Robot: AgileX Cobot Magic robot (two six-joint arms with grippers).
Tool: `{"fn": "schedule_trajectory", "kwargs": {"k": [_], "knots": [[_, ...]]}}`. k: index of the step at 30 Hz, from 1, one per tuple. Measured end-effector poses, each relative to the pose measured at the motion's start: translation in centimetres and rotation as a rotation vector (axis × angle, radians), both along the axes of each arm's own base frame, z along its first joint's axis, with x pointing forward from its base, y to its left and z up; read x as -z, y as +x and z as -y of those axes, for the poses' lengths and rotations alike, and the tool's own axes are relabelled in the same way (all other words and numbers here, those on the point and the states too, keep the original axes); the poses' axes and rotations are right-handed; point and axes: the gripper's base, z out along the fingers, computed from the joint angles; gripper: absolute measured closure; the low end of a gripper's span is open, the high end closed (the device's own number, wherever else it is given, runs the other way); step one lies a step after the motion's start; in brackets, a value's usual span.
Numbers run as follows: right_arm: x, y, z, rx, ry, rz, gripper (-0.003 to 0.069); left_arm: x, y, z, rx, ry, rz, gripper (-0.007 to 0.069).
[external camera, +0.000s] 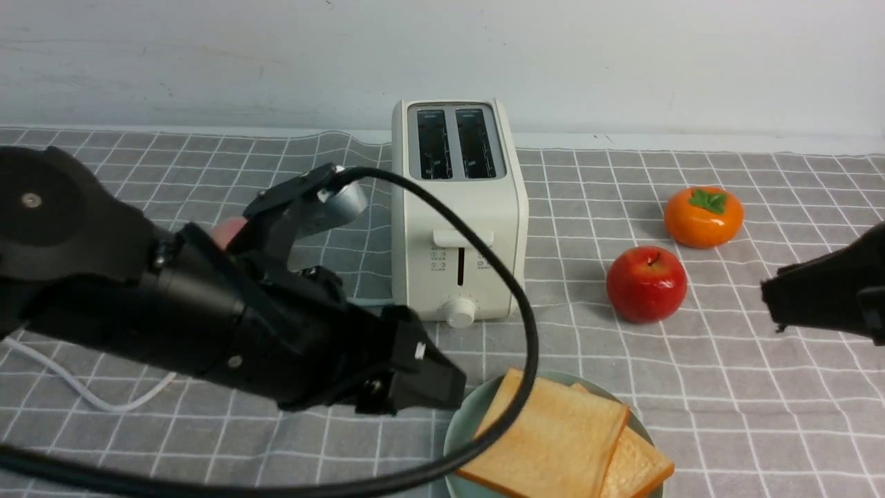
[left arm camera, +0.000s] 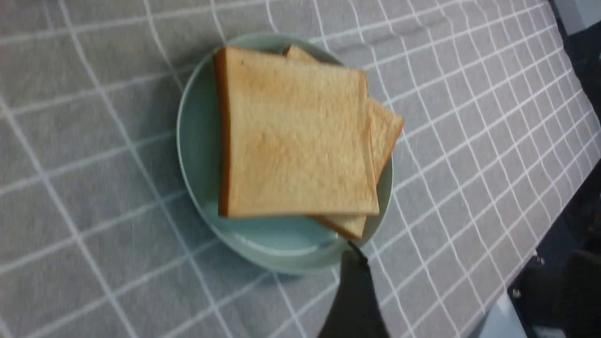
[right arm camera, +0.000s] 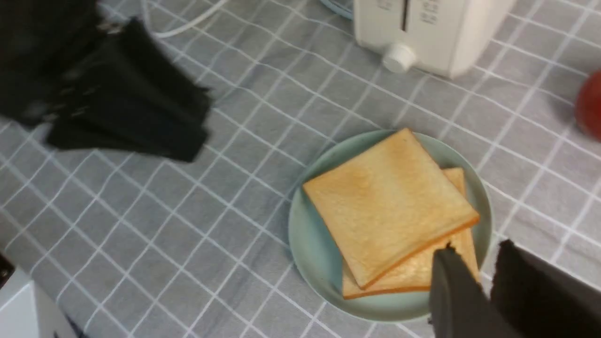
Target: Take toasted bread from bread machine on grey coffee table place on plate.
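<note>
Both slices of toast [external camera: 553, 436] lie flat on the plate [external camera: 470, 415], stacked askew. The top slice [right arm camera: 389, 206] covers most of the lower slice [right arm camera: 399, 279], whose edges poke out to the right and toward the robot. The plate sits on the desk [external camera: 726, 401] at the near edge of the front view, in front of the toaster [external camera: 456, 228] and apart from it. The toaster stands upright toward the back, slots up and knob facing the robot, and its white cord [external camera: 76, 387] trails over the cloth under the left arm. The left tool [external camera: 449, 391] hovers just beside the plate's left rim, clear of the toast. The right wrist view shows its jaws spread (blurred, but with nothing between them). Both fingers show in its own camera, one tip seen at the plate's rim. A black cable [external camera: 529, 332] loops from that arm across the front of the toaster and plate. The right tool [external camera: 771, 301] hangs off to the right, apart from the plate. Its fingers [right arm camera: 453, 291] are drawn nearly together with only a slit between them, gripping nothing. A red apple [external camera: 646, 283] and an orange persimmon [external camera: 703, 216] rest right of the toaster, near each other.
</note>
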Motion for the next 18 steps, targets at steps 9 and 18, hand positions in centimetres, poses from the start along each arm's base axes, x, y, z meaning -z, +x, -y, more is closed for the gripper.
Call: {"fn": "schedule_trajectory", "kwargs": {"k": [9, 18], "knots": [[2.4, -2.1, 2.4, 0.271, 0.016, -0.002, 0.0678, -3.3, -5.6, -2.9, 0.027, 0.081, -0.027, 0.0537], [7.4, -9.0, 5.0, 0.296, 0.143, 0.376, 0.0678, -4.9, -12.1, -7.4, -0.167, 0.064, 0.054, 0.0638]]}}
